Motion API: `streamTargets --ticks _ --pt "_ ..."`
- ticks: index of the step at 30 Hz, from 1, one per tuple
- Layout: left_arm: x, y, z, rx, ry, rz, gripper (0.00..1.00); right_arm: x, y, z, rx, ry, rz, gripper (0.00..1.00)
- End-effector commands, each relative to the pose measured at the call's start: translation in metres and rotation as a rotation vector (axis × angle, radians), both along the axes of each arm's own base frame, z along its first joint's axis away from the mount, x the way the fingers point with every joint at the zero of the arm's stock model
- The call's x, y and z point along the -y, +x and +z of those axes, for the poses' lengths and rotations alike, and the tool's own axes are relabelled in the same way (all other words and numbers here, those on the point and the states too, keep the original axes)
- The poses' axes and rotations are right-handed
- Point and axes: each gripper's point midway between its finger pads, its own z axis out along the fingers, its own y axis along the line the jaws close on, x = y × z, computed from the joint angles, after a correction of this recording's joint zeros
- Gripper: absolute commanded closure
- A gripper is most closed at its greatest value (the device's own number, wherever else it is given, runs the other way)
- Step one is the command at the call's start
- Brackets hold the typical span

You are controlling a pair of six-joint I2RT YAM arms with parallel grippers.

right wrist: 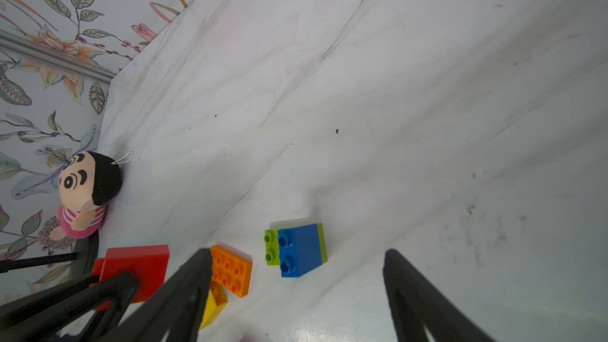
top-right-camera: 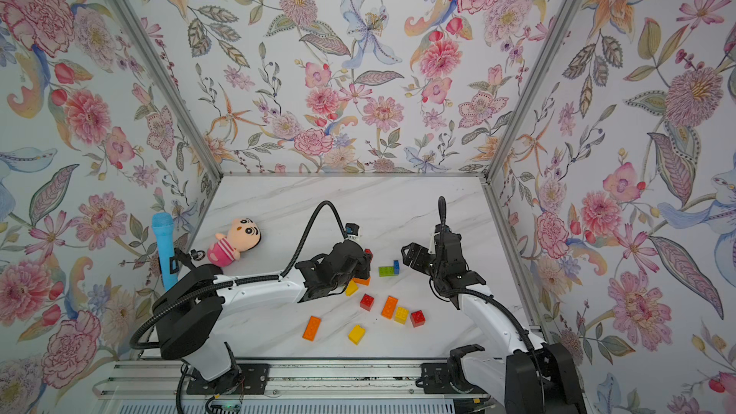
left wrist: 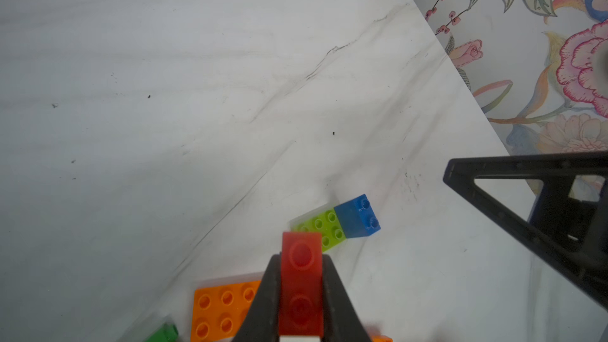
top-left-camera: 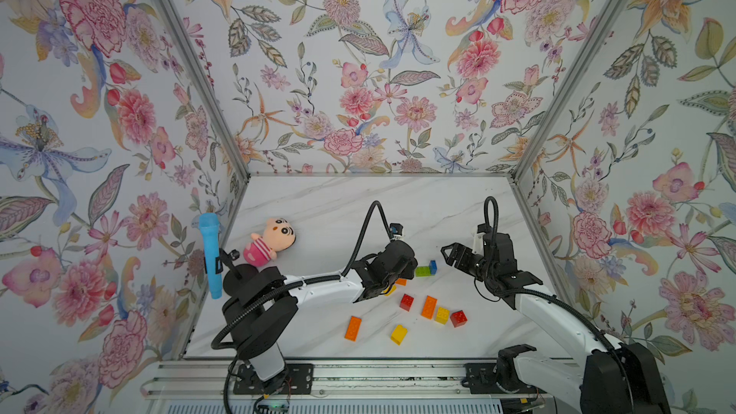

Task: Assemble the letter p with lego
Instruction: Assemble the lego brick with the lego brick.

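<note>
Front bricks: a front orange brick (top-left-camera: 353, 328) and a front yellow brick (top-left-camera: 398, 334) lie apart on the bench (top-left-camera: 338, 209), closest to the arm bases.
Middle row: just behind them sit a left red square (top-left-camera: 406, 302), a mid orange brick (top-left-camera: 429, 307), a small yellow square (top-left-camera: 442, 315) touching that orange one, and a right red square (top-left-camera: 458, 318) just beside the yellow.
Left claw: the left claw (left wrist: 301, 258) is clenched on a held red brick (left wrist: 301, 287), gripping it by its two sides and carrying it clear of the bench.
Below the left claw: a flat orange brick (left wrist: 227, 310) lies studs up. A tilted yellow brick (top-left-camera: 390, 290) beside it is partly hidden by the arm.
Joined pair: a blue brick is stacked on one end of a green brick (top-left-camera: 422, 271) on the bench, between the two claws.
Right claw: the right claw (top-left-camera: 448, 255) is released, its fingers spread wide with nothing between them. It hangs near the joined pair, on the right.
Left wall: a blue microphone (top-left-camera: 211, 254) stands upright against it.
Far left: a plush doll (top-left-camera: 267, 244) in pink stripes lies on the bench near the wall, well apart from the bricks.
</note>
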Motion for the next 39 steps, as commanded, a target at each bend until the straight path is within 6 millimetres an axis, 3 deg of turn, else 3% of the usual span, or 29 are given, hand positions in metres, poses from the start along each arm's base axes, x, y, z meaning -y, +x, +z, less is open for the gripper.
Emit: streamTargets --ticks 1,6,12,20,39 --pt "0.006 0.001 -0.015 -0.032 0.053 0.032 1.0 -0.011 -0.002 -0.013 -0.083 0.145 0.005 0.2" --pt "0.013 0.006 -0.03 -0.041 0.074 0.046 1.0 -0.023 -0.006 -0.033 -0.126 0.206 0.017 0.16" --pt "0.022 0.011 -0.043 -0.049 0.083 0.044 1.0 -0.029 -0.005 -0.039 -0.1 0.252 0.012 0.1" --pt "0.027 0.015 -0.056 -0.054 0.106 0.044 1.0 -0.047 0.002 -0.045 -0.11 0.348 0.038 0.11" --pt "0.007 0.019 -0.065 -0.059 0.129 0.093 1.0 -0.073 -0.018 -0.045 -0.122 0.366 0.039 0.13"
